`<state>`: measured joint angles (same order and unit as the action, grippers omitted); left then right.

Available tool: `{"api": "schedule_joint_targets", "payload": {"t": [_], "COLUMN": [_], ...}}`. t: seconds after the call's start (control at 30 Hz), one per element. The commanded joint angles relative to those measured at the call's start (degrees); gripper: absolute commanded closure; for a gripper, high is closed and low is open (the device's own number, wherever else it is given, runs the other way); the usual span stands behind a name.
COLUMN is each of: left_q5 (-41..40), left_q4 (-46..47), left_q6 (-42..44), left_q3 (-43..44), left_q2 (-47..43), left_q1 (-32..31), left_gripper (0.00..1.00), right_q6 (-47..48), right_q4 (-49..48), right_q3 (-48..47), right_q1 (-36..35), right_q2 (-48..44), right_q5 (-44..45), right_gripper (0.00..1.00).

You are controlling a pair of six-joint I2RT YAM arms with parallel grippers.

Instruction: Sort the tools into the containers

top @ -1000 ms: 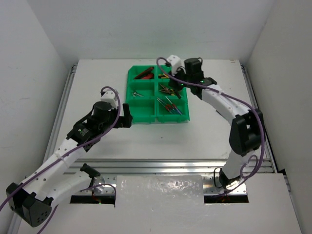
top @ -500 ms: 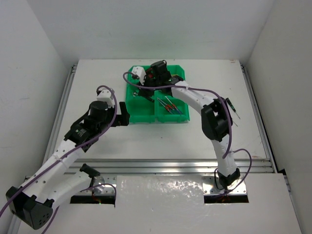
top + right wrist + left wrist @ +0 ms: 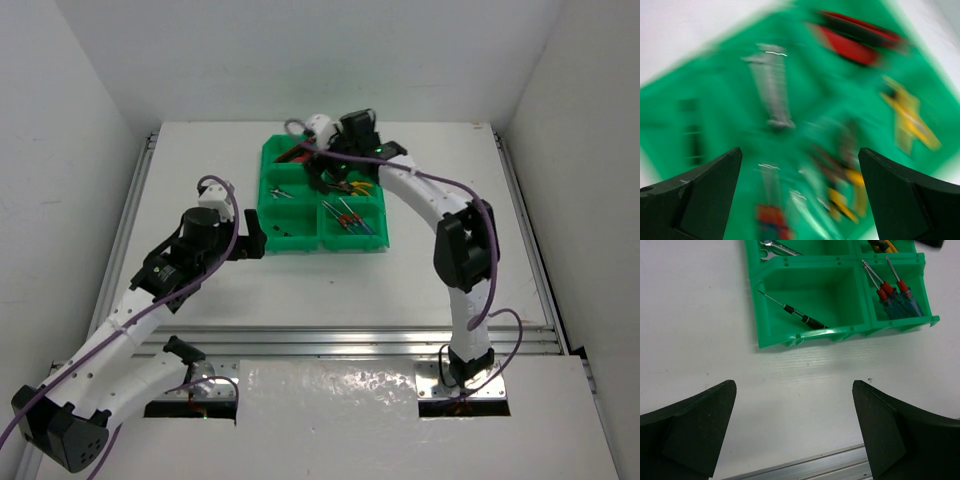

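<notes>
Just then | your right gripper (image 3: 800,197) spread its jaws over the green tray (image 3: 300,241), holding nothing | blurred view; black screwdriver (image 3: 801,317) was probably its drop | left gripper (image 3: 795,432) gaped, idle.

A white table (image 3: 320,290) with an aluminium rail (image 3: 330,341) along its near edge.
</notes>
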<state>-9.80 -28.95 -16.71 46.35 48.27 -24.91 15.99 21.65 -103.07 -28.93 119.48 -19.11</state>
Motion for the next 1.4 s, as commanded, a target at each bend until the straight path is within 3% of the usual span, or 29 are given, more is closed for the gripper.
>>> {"api": "schedule_joint_targets", "payload": {"t": [0.0, 0.1, 0.2, 0.47, 0.73, 0.87, 0.93, 1.07, 1.2, 1.37], "left_q5": [0.14, -0.48, -0.74, 1.71, 2.16, 1.98, 2.07, 2.51, 2.68, 2.95], "left_q4": [2.41, 2.14, 1.71, 2.05, 1.88, 1.97, 2.05, 2.05, 2.14, 2.23], "left_q6": [0.71, 0.54, 0.36, 0.54, 0.63, 0.63, 0.63, 0.71, 0.71, 0.8], "left_q3": [-0.21, -0.21, 0.06, -0.03, -0.03, -0.12, -0.03, -0.03, 0.06, 0.06], "left_q2": [-2.21, -2.48, -1.87, -1.87, -1.6, -2.04, -2.13, -2.13, -2.13, -1.87], "left_q1": [0.82, 0.82, 1.0, 0.21, -1.11, -1.37, -1.46, -1.46, -1.55, -1.46], "left_gripper": [0.0, 0.0, 0.0, 0.0, 0.0, 0.0, 0.0, 0.0, 0.0, 0.0], "right_q6": [-10.08, -14.14, -18.27, -19.68, -20.55, -21.79, -21.09, -18.72, -16.87, -17.57], "right_q4": [-1.35, 1.71, 4.1, 5.06, 7.09, 7.97, 4.12, -7.91, -11.18, -11.81], "right_q3": [-0.47, -0.64, 0.31, 1.82, 5.24, 5.59, 9.53, 19.21, 22.9, 24.49], "right_q1": [10.36, 20.54, 27.14, 37.26, 39.65, 39.74, 39.56, 39.12, 38.95, 39.82], "right_q2": [-3.38, -0.57, 1.62, 5.5, 5.33, 5.24, 3.84, -2.13, -2.94, -2.59], "right_q5": [20.01, 29.9, 34.14, 42.05, 38.71, 41.6, 43.46, 41.88, 43.37, 39.52], "right_gripper": [0.01, 0.01, 0.01, 0.02, 0.14, 0.21, 0.28, 0.28, 0.27, 0.36]}}
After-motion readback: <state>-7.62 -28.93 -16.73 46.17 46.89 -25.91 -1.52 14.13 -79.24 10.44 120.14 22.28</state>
